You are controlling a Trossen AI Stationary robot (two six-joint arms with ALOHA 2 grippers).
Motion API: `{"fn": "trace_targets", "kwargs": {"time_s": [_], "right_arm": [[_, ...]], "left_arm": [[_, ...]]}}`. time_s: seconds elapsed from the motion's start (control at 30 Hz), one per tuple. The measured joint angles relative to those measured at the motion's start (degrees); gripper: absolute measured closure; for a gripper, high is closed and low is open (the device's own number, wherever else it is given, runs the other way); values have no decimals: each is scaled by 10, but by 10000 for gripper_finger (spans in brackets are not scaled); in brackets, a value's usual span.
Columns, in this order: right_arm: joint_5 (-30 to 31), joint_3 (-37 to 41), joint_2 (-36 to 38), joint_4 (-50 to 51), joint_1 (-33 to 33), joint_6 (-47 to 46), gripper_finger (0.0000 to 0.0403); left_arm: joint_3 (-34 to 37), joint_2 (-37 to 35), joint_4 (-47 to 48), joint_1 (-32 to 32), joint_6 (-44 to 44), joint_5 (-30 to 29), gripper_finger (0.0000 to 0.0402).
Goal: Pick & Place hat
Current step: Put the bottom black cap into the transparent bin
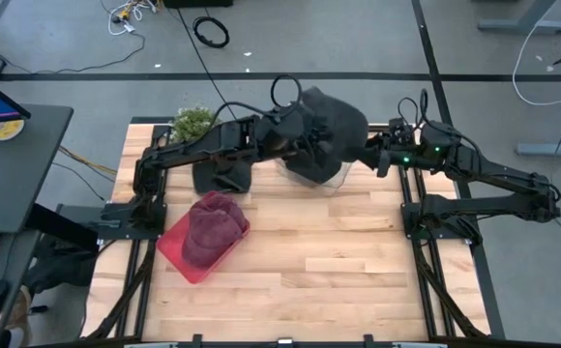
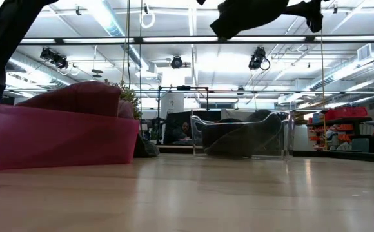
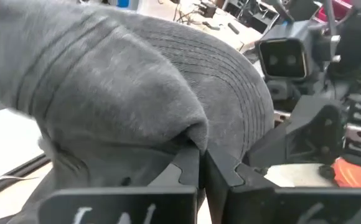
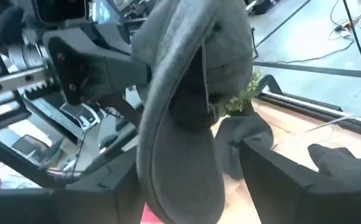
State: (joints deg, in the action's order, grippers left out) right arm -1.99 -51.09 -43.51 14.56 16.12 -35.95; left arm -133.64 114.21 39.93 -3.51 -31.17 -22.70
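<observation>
Overhead first: we see both arms meeting at the far middle of the table, holding a dark grey hat point(image 1: 329, 130) up between them. The left gripper point(image 1: 298, 135) is on the hat's left side, the right gripper point(image 1: 372, 153) on its right edge. Directly below the hat sits a clear bin point(image 1: 311, 174) with dark fabric in it. A red bin point(image 1: 195, 249) lies at the left front, tilted diagonally, holding a maroon hat point(image 1: 208, 227). Another dark cap point(image 1: 222, 177) rests on the table just beside the left arm, with a small green plant point(image 1: 193, 123) behind it.

Low view: we see the grey hat point(image 2: 248, 16) hanging well above the clear bin point(image 2: 242, 134), not touching it. The bin holds a dark hat slumped against its walls. The red bin point(image 2: 58, 138) is close on the left, the maroon hat point(image 2: 77, 96) bulging above its rim.

Left wrist: fingers point(image 3: 190, 165) pinched together on a fold of the grey hat point(image 3: 137, 99). The other arm's gripper is just beyond it.

Right wrist: the hat point(image 4: 187, 112) hangs brim down between this gripper's fingers point(image 4: 274, 171), which sit well apart; we can't tell if they actually clamp it.
</observation>
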Motion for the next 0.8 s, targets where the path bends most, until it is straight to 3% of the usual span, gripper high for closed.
{"fn": "trace_targets", "kwargs": {"time_s": [0.17,0.37,0.63,0.8], "right_arm": [[3,0,0,-5,0,-4,216],[-1,-1,0,-27,-1,9,380],[-3,-1,0,-28,-1,0,394],[16,0,2,-13,0,-8,396]], "left_arm": [[0,0,1,2,15,-11,396],[0,0,4,5,23,-22,390],[0,0,2,14,78,-23,377],[0,-6,2,21,118,-33,340]]}}
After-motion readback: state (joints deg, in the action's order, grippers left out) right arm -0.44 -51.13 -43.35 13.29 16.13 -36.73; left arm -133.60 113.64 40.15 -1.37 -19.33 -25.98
